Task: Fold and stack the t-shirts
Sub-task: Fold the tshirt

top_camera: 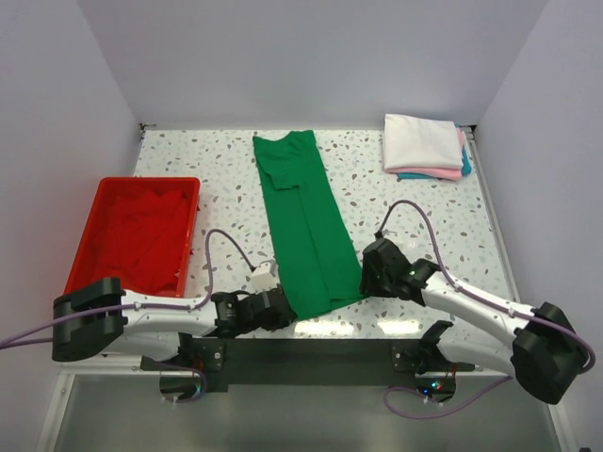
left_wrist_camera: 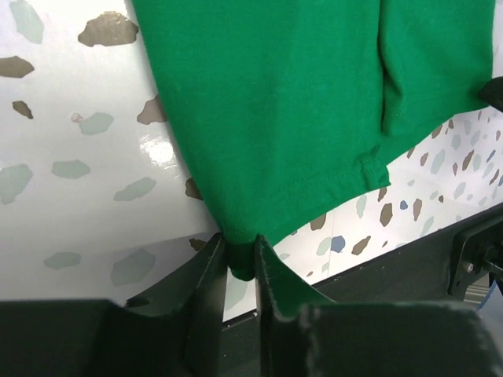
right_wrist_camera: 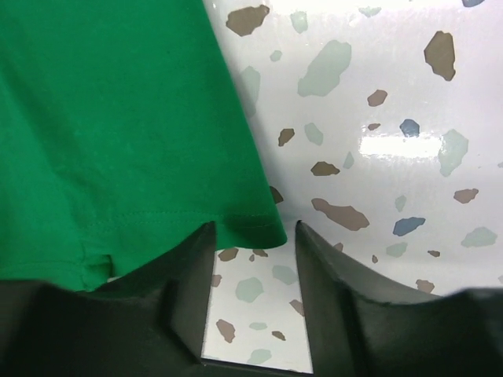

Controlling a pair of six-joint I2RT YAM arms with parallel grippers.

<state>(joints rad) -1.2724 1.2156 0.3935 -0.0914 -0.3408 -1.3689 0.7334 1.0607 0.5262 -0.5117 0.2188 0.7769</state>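
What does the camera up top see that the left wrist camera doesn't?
Only the top view shows the red tray, the folded stack of white, pink and blue shirts, the right gripper and the whole green t-shirt laid out long. Only the left wrist view shows, close up, the left gripper pinching the shirt's near corner, and the hem stitching. Both show green cloth on the speckled table.

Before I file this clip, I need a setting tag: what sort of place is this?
Likely a robot lab cell: bare walls box in a speckled table, with a red tray and folded t-shirts staged.
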